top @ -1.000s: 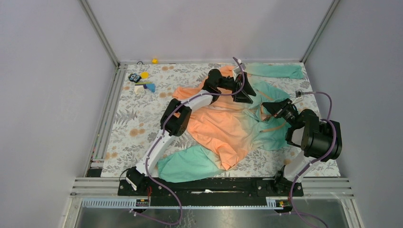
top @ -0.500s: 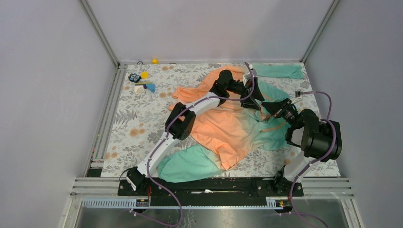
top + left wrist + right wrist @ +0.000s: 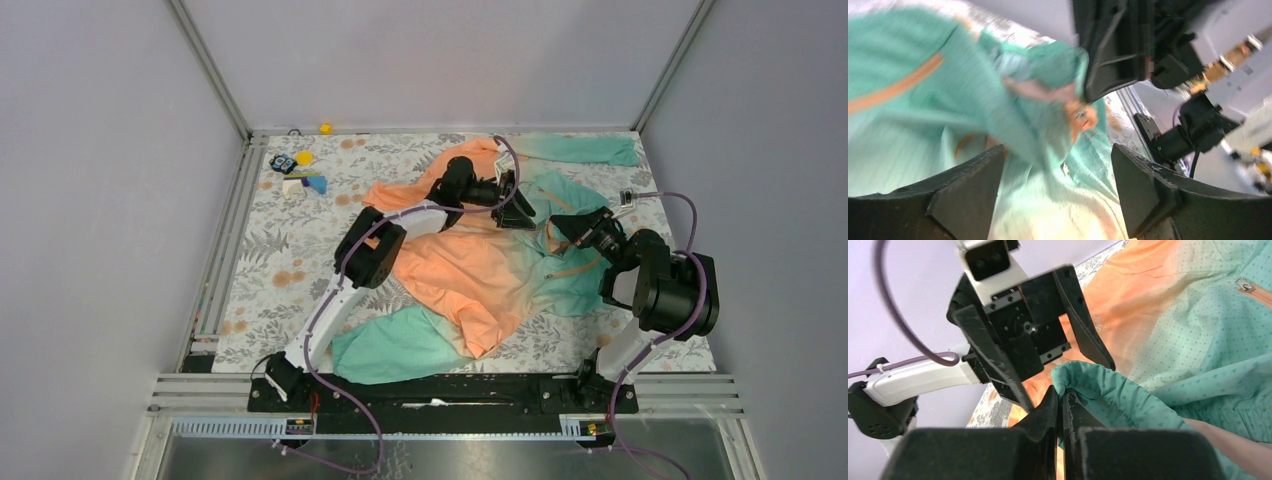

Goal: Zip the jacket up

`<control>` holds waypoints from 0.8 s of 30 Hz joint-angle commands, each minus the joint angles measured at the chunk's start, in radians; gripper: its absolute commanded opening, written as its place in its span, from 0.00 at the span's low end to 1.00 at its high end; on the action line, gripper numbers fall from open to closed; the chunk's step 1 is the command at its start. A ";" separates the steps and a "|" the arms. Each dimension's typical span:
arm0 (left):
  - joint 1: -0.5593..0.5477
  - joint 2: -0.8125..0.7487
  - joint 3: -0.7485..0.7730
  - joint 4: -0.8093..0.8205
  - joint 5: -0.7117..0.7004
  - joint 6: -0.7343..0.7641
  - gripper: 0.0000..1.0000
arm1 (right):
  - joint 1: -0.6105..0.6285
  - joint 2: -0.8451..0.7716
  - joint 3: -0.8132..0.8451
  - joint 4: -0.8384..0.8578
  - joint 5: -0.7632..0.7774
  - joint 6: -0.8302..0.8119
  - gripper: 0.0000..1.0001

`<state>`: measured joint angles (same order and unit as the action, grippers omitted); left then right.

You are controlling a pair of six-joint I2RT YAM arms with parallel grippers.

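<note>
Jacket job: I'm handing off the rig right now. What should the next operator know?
Right claw: shut on a teal fold of the jacket.
Left claw: open, facing that fold, gripping nothing.
The jacket lies crumpled across the floral table, orange part nearer the left arm, teal part nearer the right.
Done: one teal edge pinched.
Left: find the slider, join the two sides and zip. No closed front zip shows.

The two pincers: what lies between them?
A teal fold of the jacket, gripped by the right pincer, facing the open left pincer; right wrist view shows it.
</note>
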<state>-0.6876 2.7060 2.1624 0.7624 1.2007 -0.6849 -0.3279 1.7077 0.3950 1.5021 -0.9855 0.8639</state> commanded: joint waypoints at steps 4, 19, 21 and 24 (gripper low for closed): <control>-0.004 -0.392 -0.382 -0.162 -0.454 0.249 0.86 | 0.009 -0.038 0.012 0.077 0.030 -0.026 0.00; -0.216 -0.572 -0.733 0.005 -1.008 0.745 0.49 | 0.009 -0.044 0.001 0.068 0.075 0.014 0.00; -0.222 -0.567 -0.737 0.014 -1.009 0.766 0.52 | 0.009 -0.032 0.001 0.107 0.069 0.034 0.00; -0.225 -0.552 -0.722 -0.020 -1.024 0.780 0.53 | 0.008 -0.020 0.001 0.124 0.071 0.045 0.00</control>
<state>-0.9363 2.1407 1.4166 0.7063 0.2642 0.0029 -0.3271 1.6760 0.3946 1.4921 -0.9089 0.8837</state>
